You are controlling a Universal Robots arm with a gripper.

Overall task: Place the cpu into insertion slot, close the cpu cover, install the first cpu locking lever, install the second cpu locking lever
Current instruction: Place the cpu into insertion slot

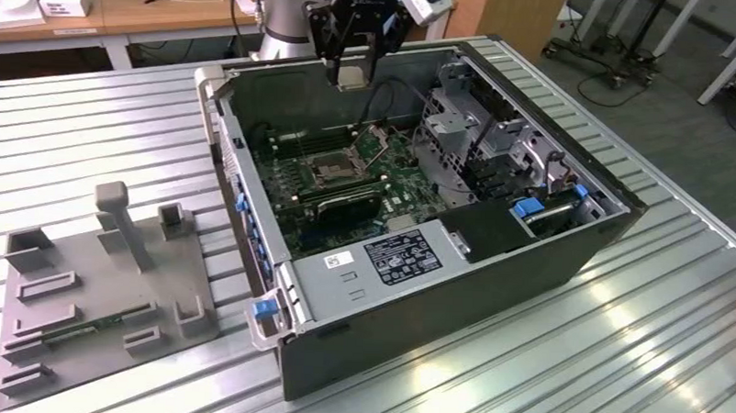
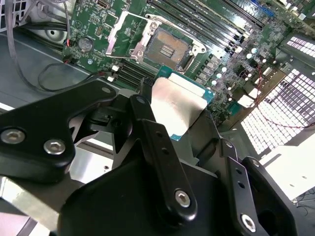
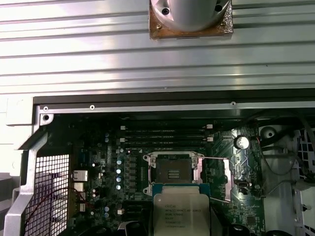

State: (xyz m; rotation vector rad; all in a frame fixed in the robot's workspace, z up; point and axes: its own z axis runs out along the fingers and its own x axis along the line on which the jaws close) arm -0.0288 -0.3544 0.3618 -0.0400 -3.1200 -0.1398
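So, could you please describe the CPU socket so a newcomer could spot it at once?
Look inside the open black computer case on the slatted table, at the green motherboard on its floor. The insertion slot is the square socket with a dark centre and silvery rim, unlike the long narrow black memory slots beside it.

- A robotics lab: an open computer case (image 1: 464,265) lies on a ribbed aluminium table (image 1: 89,132).
- Beyond the case stand a robot arm (image 1: 282,24) and wooden desks (image 1: 166,11).
- To the exterior view's left of the case sits a grey fixture plate (image 1: 96,298).

The cpu (image 3: 180,214) is held in the gripper, well above the open insertion slot (image 3: 173,173).
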